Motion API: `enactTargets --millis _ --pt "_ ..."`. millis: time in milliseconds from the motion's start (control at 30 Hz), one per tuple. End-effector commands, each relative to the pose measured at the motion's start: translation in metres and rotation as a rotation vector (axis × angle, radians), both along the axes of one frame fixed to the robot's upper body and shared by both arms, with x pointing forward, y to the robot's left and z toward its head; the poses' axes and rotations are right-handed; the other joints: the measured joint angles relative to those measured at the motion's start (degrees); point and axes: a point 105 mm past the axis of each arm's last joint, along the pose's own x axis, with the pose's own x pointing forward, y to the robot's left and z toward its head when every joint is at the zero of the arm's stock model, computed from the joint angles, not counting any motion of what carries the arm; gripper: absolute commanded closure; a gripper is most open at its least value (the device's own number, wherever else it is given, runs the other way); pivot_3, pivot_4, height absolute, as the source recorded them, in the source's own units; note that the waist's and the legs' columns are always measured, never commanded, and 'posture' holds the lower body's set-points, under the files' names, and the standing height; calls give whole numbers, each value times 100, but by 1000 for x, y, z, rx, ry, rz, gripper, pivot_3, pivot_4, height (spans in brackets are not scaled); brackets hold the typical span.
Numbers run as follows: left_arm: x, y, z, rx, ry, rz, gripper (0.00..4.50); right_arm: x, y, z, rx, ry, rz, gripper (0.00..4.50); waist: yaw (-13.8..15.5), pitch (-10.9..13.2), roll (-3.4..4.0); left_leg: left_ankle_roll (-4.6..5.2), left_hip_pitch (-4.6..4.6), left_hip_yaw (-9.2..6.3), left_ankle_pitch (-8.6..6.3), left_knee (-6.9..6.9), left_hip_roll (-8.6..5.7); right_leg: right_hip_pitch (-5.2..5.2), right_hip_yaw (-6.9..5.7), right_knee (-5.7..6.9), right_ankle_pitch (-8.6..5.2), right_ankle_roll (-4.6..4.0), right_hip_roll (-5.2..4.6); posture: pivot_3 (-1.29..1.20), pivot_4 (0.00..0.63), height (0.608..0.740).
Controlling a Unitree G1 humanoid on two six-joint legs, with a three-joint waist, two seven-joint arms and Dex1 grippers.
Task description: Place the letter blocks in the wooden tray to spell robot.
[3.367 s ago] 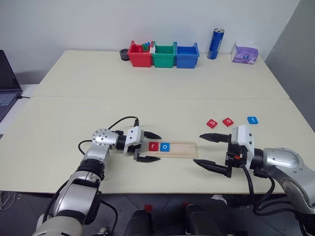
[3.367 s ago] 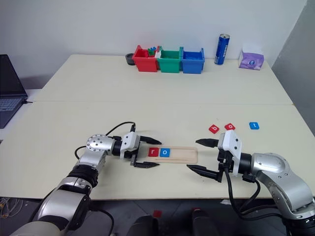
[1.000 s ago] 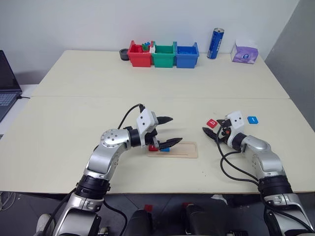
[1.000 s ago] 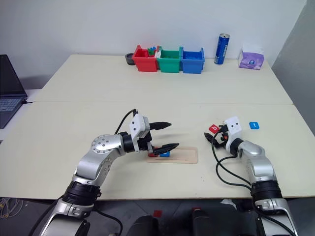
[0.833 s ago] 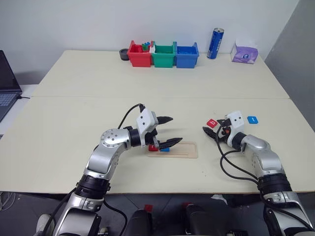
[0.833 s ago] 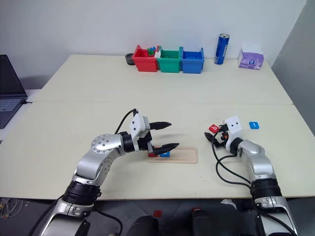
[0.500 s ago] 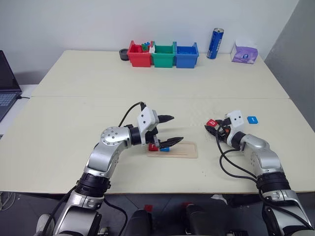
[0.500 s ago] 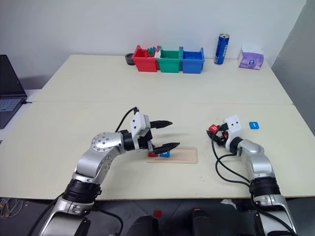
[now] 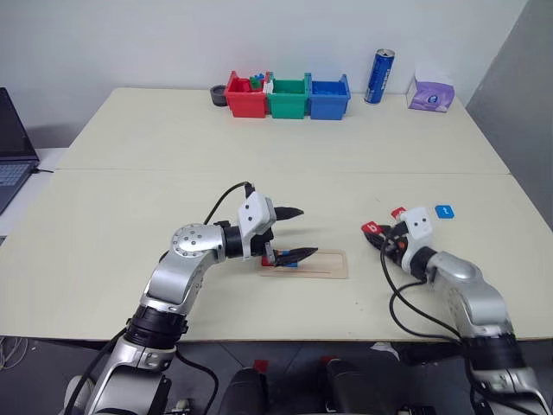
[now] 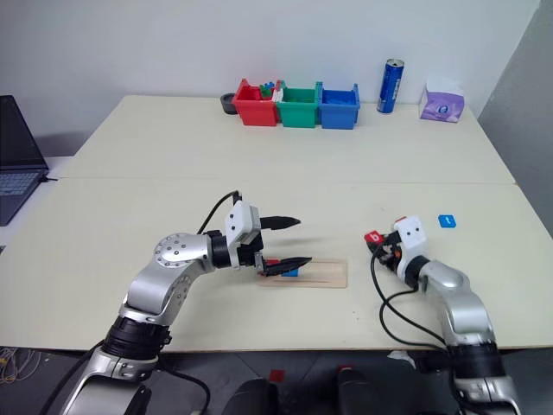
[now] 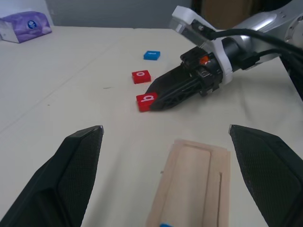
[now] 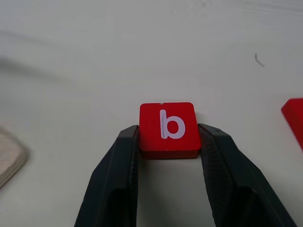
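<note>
Head view: your left gripper (image 9: 292, 233), fingers spread wide and empty, reaches level over the wooden tray (image 9: 324, 264). Right wrist view: your right gripper (image 12: 168, 156) pinches a red letter block (image 12: 168, 128) marked "b", tray at 9 o'clock.

A pale table (image 9: 173, 156) carries everything. At its far edge stand 3 bins in a row, touching: a red bin (image 9: 244, 98), a green bin (image 9: 287, 98) and a blue bin (image 9: 328, 98). Small toy pieces (image 9: 257, 83) poke out of the red bin. A dark round object (image 9: 218, 94) sits just beside the red bin, on the side away from the green one. Past the blue bin stands an upright blue can (image 9: 381, 76), then a purple tissue pack (image 9: 430, 94). A laptop (image 9: 13, 156) sits off the table's left edge.
</note>
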Motion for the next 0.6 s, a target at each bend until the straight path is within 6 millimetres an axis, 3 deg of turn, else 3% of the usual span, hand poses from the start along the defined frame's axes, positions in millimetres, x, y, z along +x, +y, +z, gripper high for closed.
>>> enactTargets --millis 33,167,267,600 --pt "-15 -3 8 6 -28 -83 0 -17 2 16 -20 5 -63 3051 -7 0 0 0 1 0 0 0 1 0 1 1 0 0 0 0 150 740" --pt "-25 0 3 30 -9 -132 0 -48 18 15 -17 73 -160 3051 -1 -1 2 -1 2 -2 0 3 0 0 -2 3 -6 10 2 0 150 740" --pt "-27 0 2 37 -8 -146 0 -61 33 17 -15 99 -163 3051 -10 -2 3 -1 3 -1 1 2 2 0 0 3 -16 25 5 0 150 740" --pt "-26 -1 1 40 -9 -159 0 -66 34 15 -44 156 -254 3051 -8 -2 3 -1 1 1 0 4 -2 0 1 -3 -17 28 4 0 150 740"
